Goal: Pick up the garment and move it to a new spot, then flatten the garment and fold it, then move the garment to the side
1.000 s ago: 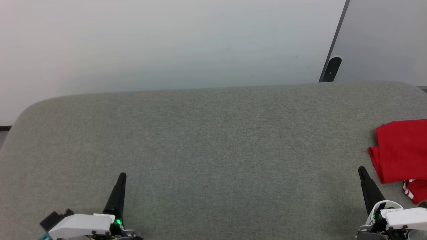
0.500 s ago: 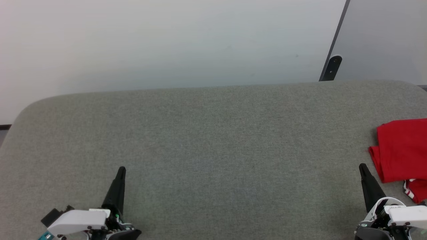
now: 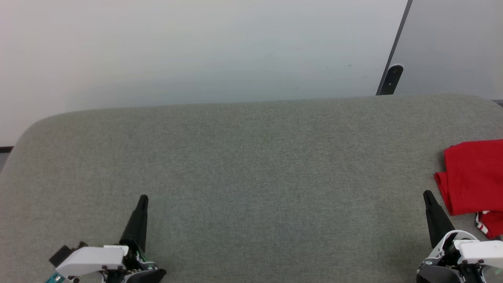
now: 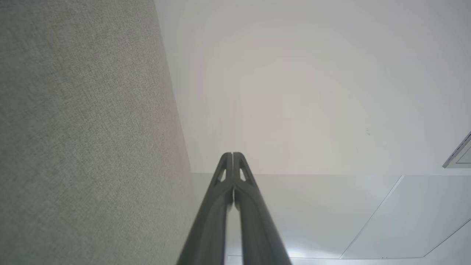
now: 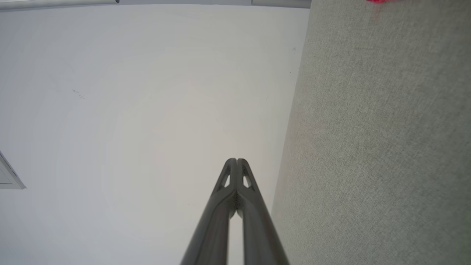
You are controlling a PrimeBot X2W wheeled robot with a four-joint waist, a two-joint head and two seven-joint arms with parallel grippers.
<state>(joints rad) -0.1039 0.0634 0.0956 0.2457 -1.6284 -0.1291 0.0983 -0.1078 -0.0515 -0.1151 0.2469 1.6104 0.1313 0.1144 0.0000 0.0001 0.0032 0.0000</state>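
Print, small and dark, on white housing (image 3: 477, 249) behind right gripper (image 3: 426, 193): too small to read. Garment (image 3: 471, 177) at far right of padded surface (image 3: 251, 157), folded and lying flat, plain red face up, bit of red-and-white trim at near corner, cut off by head view's right edge. Right gripper just beside garment's left edge, thin band of grey between finger and cloth, not touching; fingers pressed together tip to tip, nothing between them. Left gripper (image 3: 143, 198) well apart at lower left, likewise pinched closed on nothing. Both pointing toward far edge from near front of surface. Wide stretch of grey-green woven cloth between the two grippers and on up to far edge. Far edge straight, curving down into rounded corners at left and right. In each wrist view, closed fingers against pale wall (image 3: 196, 47), woven surface along one side; sliver of red at top edge of right wrist view. Behind surface, same wall, faintly bluish toward middle; dark strip (image 3: 397, 43) slanting down at upper right, grey panel (image 3: 452, 39) beyond it, dark fitting (image 3: 391, 79) with rounded top at strip's foot, just past far edge.
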